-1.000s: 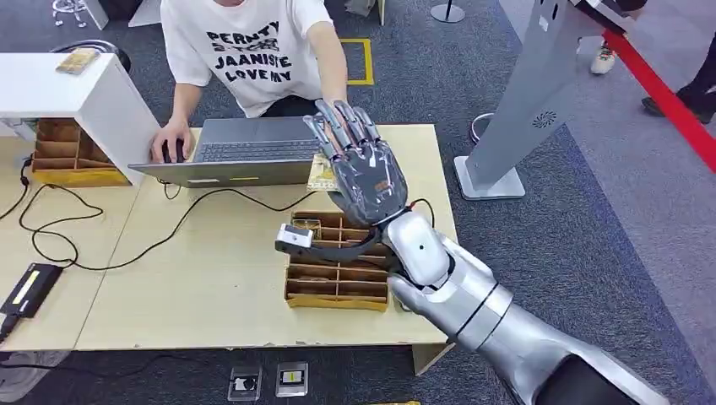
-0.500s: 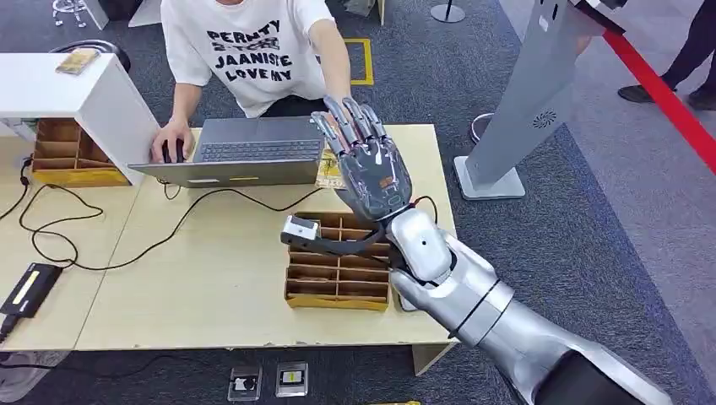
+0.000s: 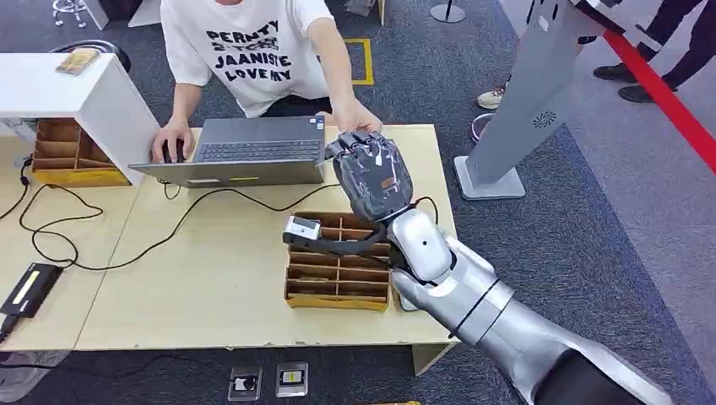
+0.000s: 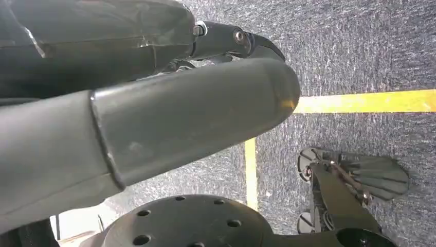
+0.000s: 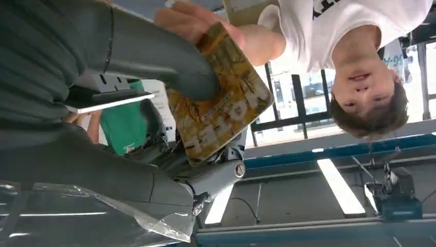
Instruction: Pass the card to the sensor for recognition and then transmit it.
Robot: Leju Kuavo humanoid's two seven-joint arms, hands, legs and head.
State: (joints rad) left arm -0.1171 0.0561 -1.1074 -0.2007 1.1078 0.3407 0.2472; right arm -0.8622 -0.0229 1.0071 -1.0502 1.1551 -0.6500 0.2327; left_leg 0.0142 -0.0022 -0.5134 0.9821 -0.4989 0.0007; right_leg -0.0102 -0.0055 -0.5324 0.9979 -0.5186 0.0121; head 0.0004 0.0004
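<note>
At twelve o'clock over the bench (image 3: 211,278), my right hand (image 3: 374,175) pinches the card (image 5: 218,103) against the person's hand (image 3: 355,116); I judge taking the card away comes next.

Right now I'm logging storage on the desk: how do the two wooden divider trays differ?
The wooden divider tray near the robot's arm lies flat in the open on the table, compartments facing up. The wooden divider tray at the far left sits tucked under a white stand, partly hidden. Both are brown and compartmented.

The yellow-brown printed card (image 5: 221,103) sits tilted between the right hand's (image 3: 371,173) fingers (image 5: 169,62) and a person's hand (image 5: 198,20).
</note>
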